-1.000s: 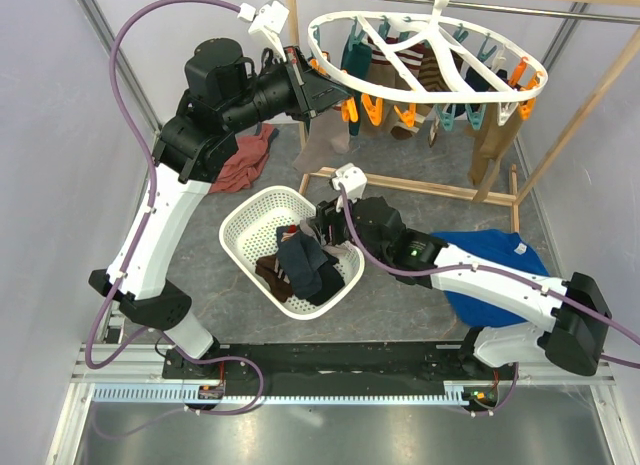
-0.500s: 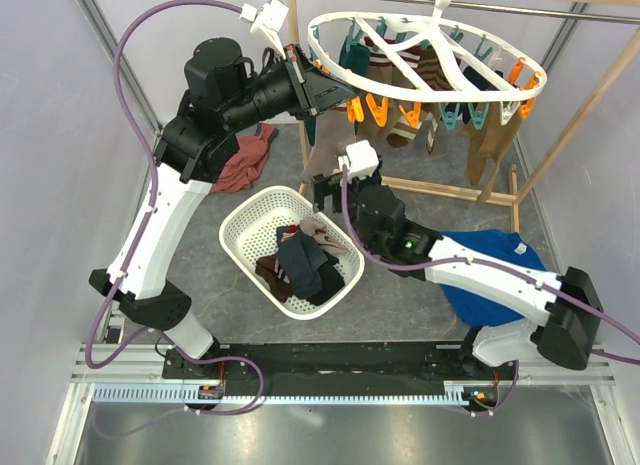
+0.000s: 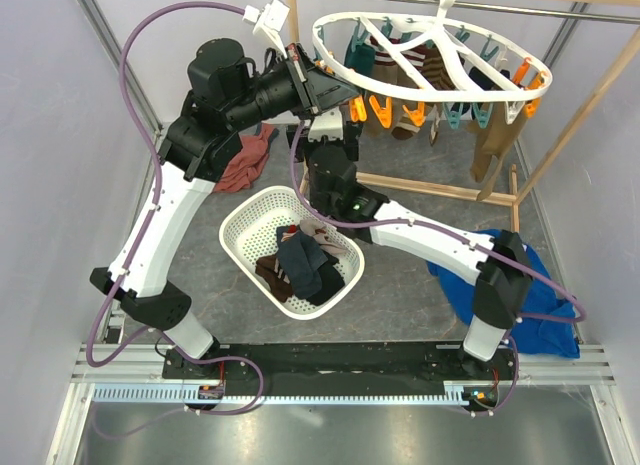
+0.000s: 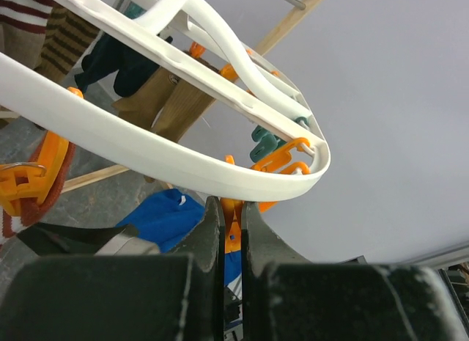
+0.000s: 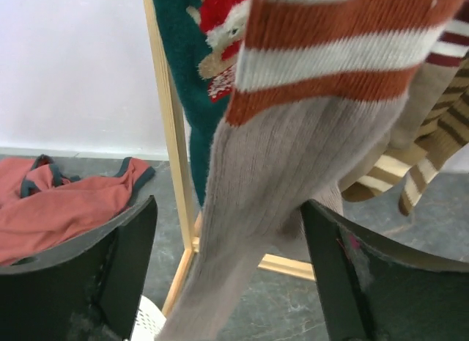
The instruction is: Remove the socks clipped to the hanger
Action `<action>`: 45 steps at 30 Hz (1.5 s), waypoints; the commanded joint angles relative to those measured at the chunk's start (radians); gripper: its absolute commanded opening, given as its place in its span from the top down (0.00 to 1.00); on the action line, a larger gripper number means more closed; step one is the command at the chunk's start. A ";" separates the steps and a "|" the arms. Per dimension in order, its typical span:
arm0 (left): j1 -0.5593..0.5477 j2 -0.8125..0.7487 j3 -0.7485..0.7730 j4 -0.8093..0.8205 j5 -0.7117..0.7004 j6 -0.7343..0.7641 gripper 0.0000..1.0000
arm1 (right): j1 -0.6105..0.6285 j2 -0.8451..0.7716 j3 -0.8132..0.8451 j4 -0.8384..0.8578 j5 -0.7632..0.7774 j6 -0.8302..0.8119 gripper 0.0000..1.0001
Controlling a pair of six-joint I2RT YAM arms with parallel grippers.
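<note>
The white oval hanger (image 3: pixel 430 45) hangs from the wooden rail with orange and teal clips and several socks (image 3: pixel 420 70) under it. My left gripper (image 4: pixel 232 216) is at the ring's left edge (image 4: pixel 183 172), shut on an orange clip (image 4: pixel 233 227); in the top view it is just under the ring (image 3: pixel 325 88). My right gripper (image 5: pixel 231 260) is open, raised under that same edge. A grey-beige sock (image 5: pixel 278 172) with an orange-white striped cuff hangs between its fingers (image 5: pixel 121 268). A teal sock with a red-white figure on it hangs just behind.
A white perforated basket (image 3: pixel 240 220) with several socks in it sits below the arms. A rust-red garment (image 3: pixel 245 160) lies left of the wooden frame (image 3: pixel 440 190), and a blue cloth (image 3: pixel 520 285) lies on the right. A frame post (image 5: pixel 172 136) stands close to my right gripper.
My right arm has risen from the basket to the hanger's left edge, and its open jaws now flank the hanging grey-beige sock. My left gripper has stayed on the clip.
</note>
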 commanded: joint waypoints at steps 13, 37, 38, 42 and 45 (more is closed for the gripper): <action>0.001 -0.024 -0.017 0.040 -0.021 -0.018 0.57 | -0.009 -0.199 -0.140 0.016 -0.150 0.072 1.00; 0.027 -0.102 -0.026 -0.149 -0.250 0.033 0.37 | -0.010 -0.365 -0.263 -0.044 -0.363 0.175 1.00; 0.028 -0.102 -0.022 -0.147 -0.251 0.036 0.37 | -0.010 -0.369 -0.263 -0.044 -0.366 0.176 1.00; 0.028 -0.075 0.009 -0.147 -0.247 0.083 0.37 | -0.010 -0.383 -0.264 -0.056 -0.371 0.181 1.00; 0.028 -0.047 0.050 -0.146 -0.239 0.117 0.37 | -0.010 -0.389 -0.264 -0.064 -0.379 0.187 1.00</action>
